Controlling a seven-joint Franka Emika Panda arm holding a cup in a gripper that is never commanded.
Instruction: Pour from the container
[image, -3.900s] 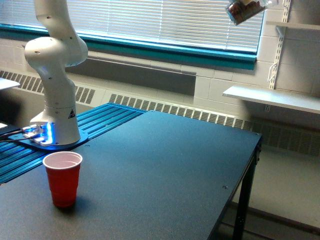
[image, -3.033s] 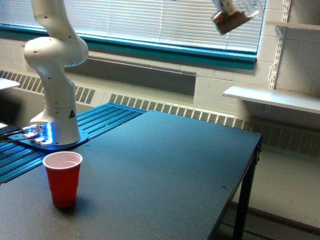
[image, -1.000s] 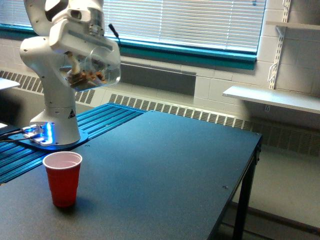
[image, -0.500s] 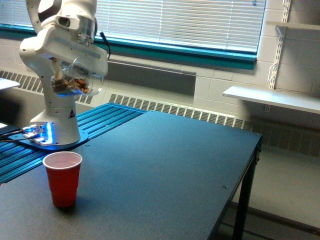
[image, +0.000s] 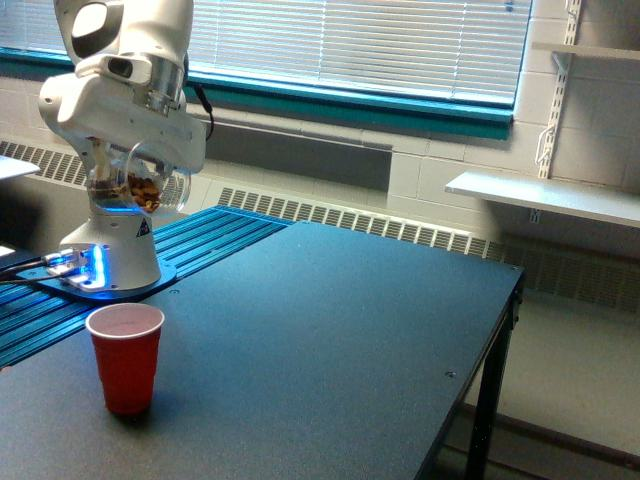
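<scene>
One clear container (image: 140, 185), roughly upright, hangs above the red cup (image: 125, 357).

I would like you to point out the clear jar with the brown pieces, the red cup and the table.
clear jar (image: 140, 188): exterior view, on the brown pieces seen through its wall.
red cup (image: 125, 362): exterior view, middle of its side wall.
table (image: 330, 340): exterior view, bare dark top.
</scene>
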